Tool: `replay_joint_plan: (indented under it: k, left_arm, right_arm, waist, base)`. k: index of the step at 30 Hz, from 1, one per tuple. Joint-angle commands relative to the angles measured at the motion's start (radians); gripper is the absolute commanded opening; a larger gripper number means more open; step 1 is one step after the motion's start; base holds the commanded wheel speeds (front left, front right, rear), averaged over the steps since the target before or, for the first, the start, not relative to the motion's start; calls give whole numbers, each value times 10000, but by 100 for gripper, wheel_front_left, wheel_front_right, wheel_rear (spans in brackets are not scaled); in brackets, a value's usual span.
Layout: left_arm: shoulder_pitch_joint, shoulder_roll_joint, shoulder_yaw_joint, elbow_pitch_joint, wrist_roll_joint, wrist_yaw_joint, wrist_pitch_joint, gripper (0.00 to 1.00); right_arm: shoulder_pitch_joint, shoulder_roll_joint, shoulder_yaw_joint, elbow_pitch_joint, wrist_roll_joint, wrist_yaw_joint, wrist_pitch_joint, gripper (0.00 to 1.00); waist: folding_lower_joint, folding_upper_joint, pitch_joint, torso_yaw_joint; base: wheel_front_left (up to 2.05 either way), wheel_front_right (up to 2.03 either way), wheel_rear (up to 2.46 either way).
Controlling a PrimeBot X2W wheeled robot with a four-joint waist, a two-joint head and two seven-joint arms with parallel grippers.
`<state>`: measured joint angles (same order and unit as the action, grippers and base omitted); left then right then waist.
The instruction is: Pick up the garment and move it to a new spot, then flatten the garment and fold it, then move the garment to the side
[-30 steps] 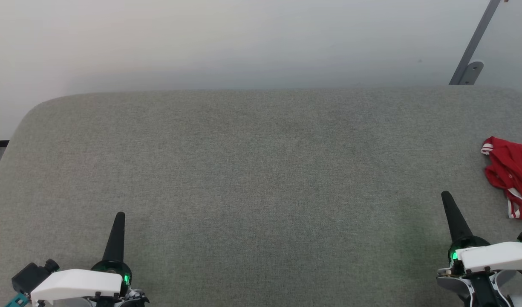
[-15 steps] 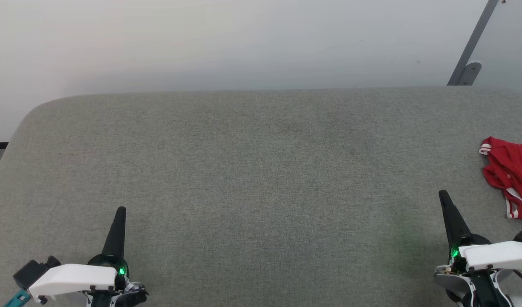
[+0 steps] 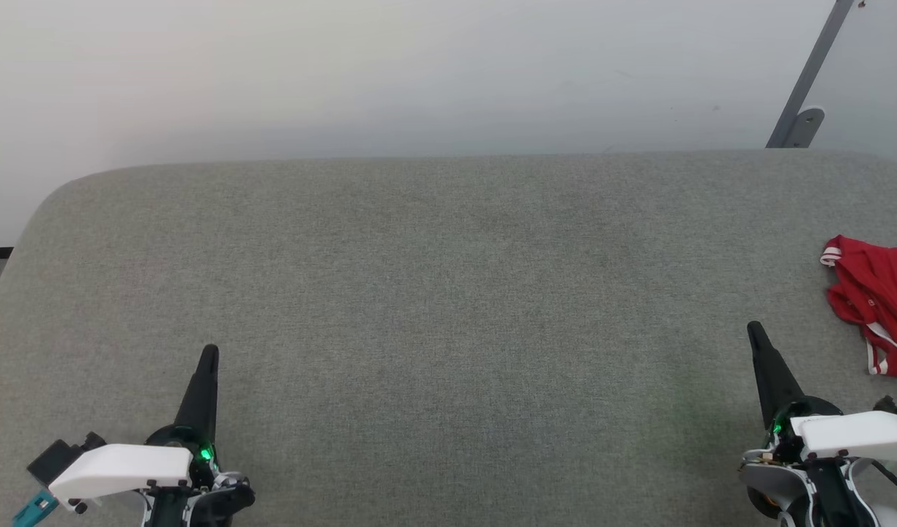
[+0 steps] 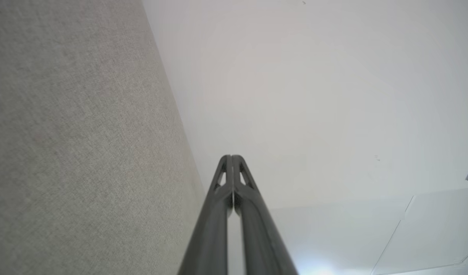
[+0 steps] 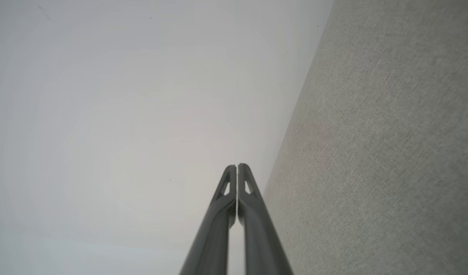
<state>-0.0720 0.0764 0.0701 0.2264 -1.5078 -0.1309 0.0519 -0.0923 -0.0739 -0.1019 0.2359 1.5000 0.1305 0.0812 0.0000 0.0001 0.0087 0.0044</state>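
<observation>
Left gripper (image 4: 231, 158): my fingers are pressed flat together, no gap at the tips, nothing between them. Right gripper (image 5: 237, 167): same, fingers closed tip to tip and empty, with just a hairline slit lower down. On the head camera both sit low at the near edge, one lower left and one lower right, tips pointing away over the grey fabric surface (image 3: 448, 293). The garment (image 3: 874, 293) lies crumpled at the surface's right edge, red with striped white trim, partly cut off by the frame. It is near my right fingertip but apart from it. A grey metal bracket (image 3: 799, 124) is on the wall (image 3: 419, 73), upper right.
</observation>
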Motion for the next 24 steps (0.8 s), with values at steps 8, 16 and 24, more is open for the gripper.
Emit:
replay_joint_plan:
  k: [8,16,24]
  left_arm:
    - [-298,-5,100,87,-670,4,210,0]
    - [-349,-35,145,160,-1082,4,365,0]
    - [-420,-64,184,188,-1296,4,441,0]
  right_arm:
    - [-175,139,-89,61,596,4,190,0]
    - [-214,234,-129,96,951,4,306,0]
    - [-182,261,-140,108,1139,4,356,0]
  waist:
    - [0,-1,-24,-19]
    - [0,-1,-43,-34]
    - [0,-1,-55,-44]
  base:
    - [0,0,0]
    - [0,0,0]
    - [0,0,0]
